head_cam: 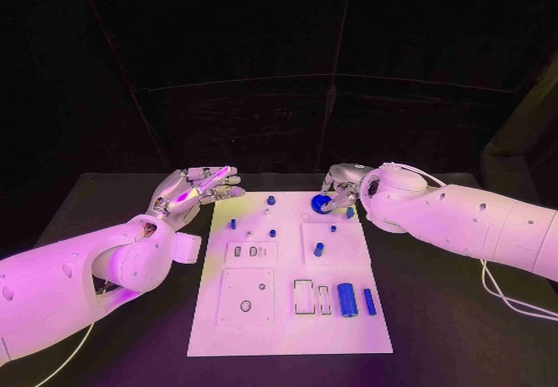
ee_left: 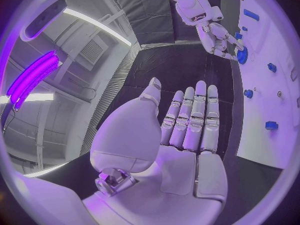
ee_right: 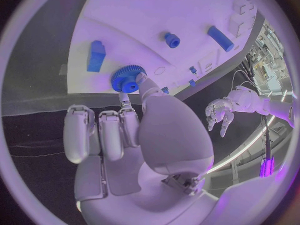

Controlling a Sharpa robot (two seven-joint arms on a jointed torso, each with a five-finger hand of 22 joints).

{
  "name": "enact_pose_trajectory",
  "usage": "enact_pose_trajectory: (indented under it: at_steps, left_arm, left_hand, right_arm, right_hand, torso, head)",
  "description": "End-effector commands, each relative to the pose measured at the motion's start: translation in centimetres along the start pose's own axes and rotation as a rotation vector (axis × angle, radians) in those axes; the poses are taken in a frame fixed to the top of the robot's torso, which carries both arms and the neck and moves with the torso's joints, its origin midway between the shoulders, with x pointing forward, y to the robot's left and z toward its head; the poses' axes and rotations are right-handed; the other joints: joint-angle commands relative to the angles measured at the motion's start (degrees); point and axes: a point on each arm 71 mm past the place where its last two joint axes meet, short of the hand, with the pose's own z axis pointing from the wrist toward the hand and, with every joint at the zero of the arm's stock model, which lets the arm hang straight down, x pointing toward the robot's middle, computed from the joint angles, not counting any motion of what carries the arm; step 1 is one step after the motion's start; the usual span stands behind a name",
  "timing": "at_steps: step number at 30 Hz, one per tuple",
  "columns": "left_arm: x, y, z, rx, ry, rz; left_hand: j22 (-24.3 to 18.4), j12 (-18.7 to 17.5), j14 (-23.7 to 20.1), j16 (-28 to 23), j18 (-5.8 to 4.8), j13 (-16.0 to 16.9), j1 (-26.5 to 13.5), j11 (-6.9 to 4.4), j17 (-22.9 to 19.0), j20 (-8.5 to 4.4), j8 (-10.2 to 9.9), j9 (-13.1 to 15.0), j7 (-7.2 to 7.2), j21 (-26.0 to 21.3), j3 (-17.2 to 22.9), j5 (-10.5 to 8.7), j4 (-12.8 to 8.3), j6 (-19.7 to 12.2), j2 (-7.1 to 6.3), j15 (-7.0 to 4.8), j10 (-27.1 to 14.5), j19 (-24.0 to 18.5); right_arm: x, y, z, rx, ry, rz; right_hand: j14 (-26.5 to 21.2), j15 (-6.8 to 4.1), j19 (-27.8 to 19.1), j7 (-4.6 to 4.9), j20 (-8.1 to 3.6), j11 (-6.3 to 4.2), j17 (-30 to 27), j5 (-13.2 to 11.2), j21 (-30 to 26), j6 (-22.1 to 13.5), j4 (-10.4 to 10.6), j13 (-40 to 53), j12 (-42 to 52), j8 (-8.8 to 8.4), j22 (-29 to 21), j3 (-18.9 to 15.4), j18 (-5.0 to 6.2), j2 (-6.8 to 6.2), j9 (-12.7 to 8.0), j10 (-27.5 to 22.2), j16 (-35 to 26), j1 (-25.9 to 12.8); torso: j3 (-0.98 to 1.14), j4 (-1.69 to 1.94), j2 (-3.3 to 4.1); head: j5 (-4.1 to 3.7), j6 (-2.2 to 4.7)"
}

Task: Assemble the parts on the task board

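Black table (head_cam: 105, 201) under dark backdrop, white task board (head_cam: 291, 322) lying lengthwise in the middle. Right arm (head_cam: 476, 222) crosses in over the board's far right corner, its bulk hiding that corner in the head view. Left arm (head_cam: 70, 282) sits off the board's left edge. Left hand (head_cam: 195, 189) hovers palm sideways just beside the far left corner, fingers stretched out straight and together, holding nothing. Right hand (head_cam: 341, 187) is at the far edge of the board, thumb and a fingertip pinching a blue gear (head_cam: 322, 204); other fingers curled off the board edge over the table. Near end of board: a large blue cylinder (head_cam: 347, 299) lying flat, a thin blue rod (head_cam: 368, 301) just beside it. Small blue pegs (head_cam: 271, 200) stand further back.

Right wrist view shows the gear's teeth and hub (ee_right: 127, 78) clearly, touching the board surface, plus a blue block (ee_right: 95, 56) near it; the head view half hides that block. Left wrist view shows the flat palm (ee_left: 181, 150) and the other hand on the gear (ee_left: 242, 55).
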Motion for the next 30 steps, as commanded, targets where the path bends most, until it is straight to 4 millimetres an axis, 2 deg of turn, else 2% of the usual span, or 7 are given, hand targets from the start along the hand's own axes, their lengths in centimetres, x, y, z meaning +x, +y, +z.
enact_pose_trajectory:
  at_steps: [1, 11, 14, 19, 22, 28, 30]
  left_arm:
    - [0.2, -0.1, 0.0, 0.003, 0.016, -0.009]
    - [0.2, -0.1, 0.0, 0.001, 0.017, -0.009]
    - [0.1, -0.1, 0.0, 0.001, 0.016, -0.009]
    - [0.1, -0.1, 0.0, 0.002, 0.016, -0.009]
    - [0.1, -0.1, 0.0, 0.002, 0.016, -0.009]
    - [0.2, -0.1, 0.0, 0.002, 0.017, -0.01]
    - [0.2, -0.1, 0.0, 0.002, 0.018, -0.01]
  left_hand:
    - [-0.1, -0.3, -0.2, -0.2, 0.9, 0.0, 0.1, -0.25, -0.1, -0.05, -0.2, 0.0, -0.07, -0.4, 0.1, -0.06, -0.2, 0.3, 0.69, 0.05, 0.1, 0.3]
    - [-0.1, -0.3, -0.2, -0.2, 0.9, 0.0, 0.1, -0.25, -0.1, -0.05, -0.2, 0.0, -0.07, -0.4, 0.1, -0.06, -0.2, 0.3, 0.69, 0.05, 0.1, 0.3]
    - [-0.1, -0.3, -0.2, -0.2, 0.9, 0.0, 0.1, -0.25, -0.1, -0.05, -0.2, 0.0, -0.07, -0.4, 0.1, -0.06, -0.2, 0.3, 0.69, 0.05, 0.1, 0.3]
    - [-0.1, -0.3, -0.1, -0.3, 0.9, -0.1, 0.1, -0.24, -0.1, -0.06, -0.3, 0.0, -0.06, -0.4, 0.0, -0.06, -0.2, 0.2, 0.74, 0.05, 0.1, 0.4]
    - [-0.1, -0.3, -0.1, -0.3, 0.9, -0.1, 0.1, -0.24, -0.1, -0.06, -0.3, 0.0, -0.06, -0.4, 0.0, -0.06, -0.2, 0.2, 0.74, 0.05, 0.1, 0.4]
    - [-0.1, -0.3, -0.1, -0.3, 0.9, -0.1, 0.1, -0.24, -0.1, -0.06, -0.3, 0.0, -0.06, -0.4, 0.0, -0.06, -0.2, 0.2, 0.74, 0.05, 0.1, 0.4]
    - [-0.1, -0.3, -0.1, -0.3, 0.9, -0.1, 0.1, -0.24, -0.1, -0.06, -0.3, 0.0, -0.06, -0.4, 0.0, -0.06, -0.2, 0.2, 0.74, 0.05, 0.1, 0.4]
  right_arm:
    - [0.0, 0.4, -0.1, -0.001, -0.014, -0.064]
    - [-0.6, 1.3, -0.7, -0.04, -0.103, -0.014]
    - [-1.0, 2.1, -1.1, -0.069, -0.149, -0.004]
    - [-1.3, 4.6, -1.8, -0.135, -0.204, -0.021]
    - [-1.3, 6.1, -1.8, -0.167, -0.228, -0.037]
    - [-1.1, 8.7, -1.3, -0.207, -0.232, -0.06]
    - [-0.9, 9.5, -1.0, -0.217, -0.224, -0.066]
  right_hand:
    - [3.6, -0.31, 0.4, -0.1, -0.16, -0.11, 3.3, 0.1, 0.3, 0.5, 0.0, 5.5, 0.3, 0.15, 1.9, 0.3, -0.67, 0.23, -0.1, 0.9, 0.2, -1.0]
    - [3.7, -0.61, 1.4, -0.49, -0.49, -0.52, 4.1, 7.4, 0.9, 1.6, 0.7, 6.7, 1.2, 0.19, 3.5, 2.7, -1.0, -0.23, -0.3, 1.6, 0.5, -3.4]
    - [3.7, -0.66, 1.6, -0.52, -0.54, -0.56, 4.2, 8.6, 1.0, 1.8, 0.8, 6.9, 1.3, 0.06, 3.8, 3.5, -1.06, -0.24, -0.4, 1.7, 0.6, -3.8]
    - [3.8, -0.68, 1.8, -0.55, -0.55, -0.58, 4.4, 8.9, 1.1, 1.8, 0.8, 6.9, 1.3, 0.0, 4.3, 3.8, -1.16, -0.3, -0.4, 1.7, 0.6, -3.8]
    - [3.8, -0.69, 1.9, -0.56, -0.56, -0.56, 4.3, 8.1, 1.2, 1.8, 1.0, 6.9, 1.3, -0.13, 4.4, 4.1, -1.18, -0.62, -0.4, 1.8, 0.6, -4.4]
    - [3.8, -0.7, 2.0, -0.58, -0.58, -0.59, 4.3, 6.8, 1.2, 2.0, 1.0, 6.9, 1.2, -0.29, 4.6, 4.7, -1.22, -0.94, -0.4, 1.8, 0.6, -4.7]
    - [3.7, -0.7, 2.0, -0.58, -0.58, -0.59, 4.3, 6.7, 1.3, 2.0, 0.9, 6.9, 1.1, -0.33, 4.6, 4.8, -1.22, -0.97, -0.4, 1.8, 0.6, -4.7]
  torso:
    - [-0.02, 0.0, -0.04]
    - [-0.05, 0.09, -0.06]
    - [-0.05, 0.08, -0.06]
    - [-0.08, 0.14, -0.01]
    - [-0.06, 0.16, 0.04]
    - [-0.15, 0.15, -0.01]
    - [-0.1, 0.2, 0.02]
  head:
    - [-0.06, 0.06]
    - [0.0, 0.16]
    - [0.01, 0.19]
    - [0.13, 0.28]
    - [0.32, 0.24]
    - [0.53, 0.23]
    - [0.8, 0.23]
